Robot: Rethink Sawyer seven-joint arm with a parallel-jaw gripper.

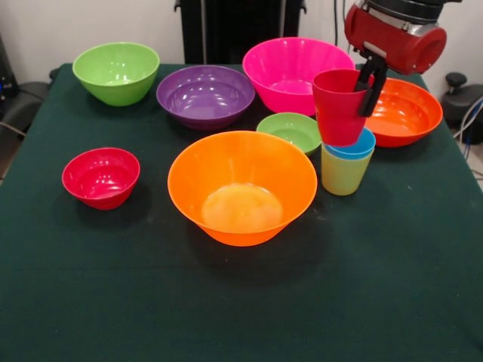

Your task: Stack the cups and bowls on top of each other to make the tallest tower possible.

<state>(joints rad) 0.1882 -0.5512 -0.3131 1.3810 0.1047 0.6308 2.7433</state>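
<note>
My gripper [370, 84] is shut on the rim of the red cup [337, 105] and holds it slightly tilted just above the tower [347, 167]. The tower is the blue cup [355, 148] nested in the yellow-green cup [344, 175], standing upright on the right of the table. The bowls stand apart on the cloth: big orange [242, 187] in the middle, small green [290, 131] behind it, purple [205, 95], pink [294, 69], lime green [116, 72] at the back left, red-orange [404, 111] behind the cups, small red [101, 176] at the left.
The table [241, 309] has a dark green cloth. The robot's black pedestal [238, 26] stands at the far side. Dark equipment [462, 98] sits off the table's right edge.
</note>
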